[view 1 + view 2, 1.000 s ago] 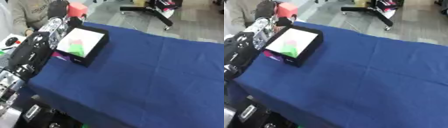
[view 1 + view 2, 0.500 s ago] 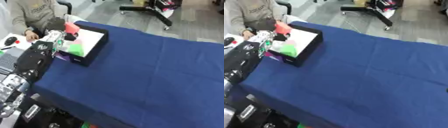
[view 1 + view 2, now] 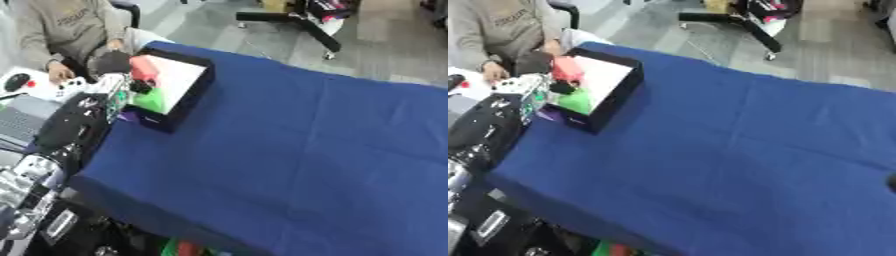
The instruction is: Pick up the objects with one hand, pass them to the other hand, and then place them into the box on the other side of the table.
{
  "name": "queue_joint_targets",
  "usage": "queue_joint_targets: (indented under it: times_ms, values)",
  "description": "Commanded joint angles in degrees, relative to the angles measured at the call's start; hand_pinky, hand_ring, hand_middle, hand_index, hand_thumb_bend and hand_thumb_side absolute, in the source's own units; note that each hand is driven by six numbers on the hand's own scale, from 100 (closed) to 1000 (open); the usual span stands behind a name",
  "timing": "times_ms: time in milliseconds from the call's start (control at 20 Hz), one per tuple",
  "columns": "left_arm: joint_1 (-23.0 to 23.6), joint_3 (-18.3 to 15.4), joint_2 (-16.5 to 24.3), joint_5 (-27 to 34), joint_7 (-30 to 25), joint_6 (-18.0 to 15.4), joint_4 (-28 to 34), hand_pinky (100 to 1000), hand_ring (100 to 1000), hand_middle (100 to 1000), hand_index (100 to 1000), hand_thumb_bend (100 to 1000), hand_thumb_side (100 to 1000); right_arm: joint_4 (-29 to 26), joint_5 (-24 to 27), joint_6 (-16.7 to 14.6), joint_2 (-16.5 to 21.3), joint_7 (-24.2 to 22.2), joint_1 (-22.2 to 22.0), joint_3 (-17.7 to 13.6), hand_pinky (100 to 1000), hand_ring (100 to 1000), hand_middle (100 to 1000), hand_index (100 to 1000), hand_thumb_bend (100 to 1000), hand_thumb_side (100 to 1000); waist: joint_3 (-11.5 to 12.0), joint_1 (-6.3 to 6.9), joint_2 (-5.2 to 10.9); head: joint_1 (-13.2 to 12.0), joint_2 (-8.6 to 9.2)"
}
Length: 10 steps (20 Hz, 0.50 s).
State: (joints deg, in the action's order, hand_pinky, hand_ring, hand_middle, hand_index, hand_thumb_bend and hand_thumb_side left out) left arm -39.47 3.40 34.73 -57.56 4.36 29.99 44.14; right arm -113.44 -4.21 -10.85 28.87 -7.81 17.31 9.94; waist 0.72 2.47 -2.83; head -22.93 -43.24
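Placing step: a red object (image 3: 143, 69) is held by the left hand (image 3: 112, 85), fingers curled round it, over the box (image 3: 194, 86) at far left; release is required next.

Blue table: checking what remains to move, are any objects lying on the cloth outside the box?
No, the blue cloth lies bare; the coloured objects are at the box.

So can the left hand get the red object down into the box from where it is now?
Probably yes. The left hand is at the near-left rim of the box, the red object sits over its open top, and nothing covers the opening.
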Motion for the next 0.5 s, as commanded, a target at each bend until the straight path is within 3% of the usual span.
queue_joint_targets:
  times_ms: [50, 150, 200, 250, 350, 500]
  values:
    - [-1.3, -0.8, 1.5, 1.4, 3.1, 1.3, 0.2, 827, 736, 720, 900, 217, 553, -1.2, -0.2, -0.1, 0.6, -0.2, 0.5, -0.3, 897, 1000, 931, 934, 686, 523, 0.0, -0.05, 0.57, 0.2, 0.25]
    - [-1.3, -1.1, 1.5, 2.3, 5.8, 2.7, 0.2, 876, 804, 810, 951, 350, 743, -1.2, -0.3, -0.1, 0.6, -0.2, 0.5, -0.3, 897, 1000, 931, 934, 687, 522, 0.0, -0.06, 0.57, 0.2, 0.24]
    - [-1.4, -1.3, 1.5, 2.9, 7.4, 3.2, 0.3, 881, 812, 819, 956, 363, 760, -1.2, -0.3, -0.1, 0.6, -0.2, 0.4, -0.3, 897, 1000, 931, 934, 687, 522, 0.0, -0.08, 0.57, 0.2, 0.24]
    - [-1.4, -1.5, 1.5, 3.7, 9.0, 3.7, 0.5, 921, 860, 868, 991, 448, 866, -1.2, -0.3, -0.1, 0.5, -0.2, 0.4, -0.3, 897, 1000, 931, 934, 686, 522, 0.0, -0.11, 0.58, 0.1, 0.25]
    - [-1.6, -2.0, 1.5, 5.8, 13.0, 3.9, 1.1, 957, 893, 900, 1000, 485, 939, -1.2, -0.4, -0.1, 0.5, -0.3, 0.3, -0.3, 898, 1000, 931, 934, 687, 521, 0.1, -0.19, 0.61, 0.1, 0.21]
    - [-1.7, -2.4, 1.8, 9.9, 19.4, 3.5, 2.7, 975, 903, 913, 1000, 506, 935, -1.2, -0.5, -0.1, 0.5, -0.4, 0.1, -0.2, 898, 1000, 931, 934, 687, 520, 0.2, -0.29, 0.64, 0.0, 0.10]
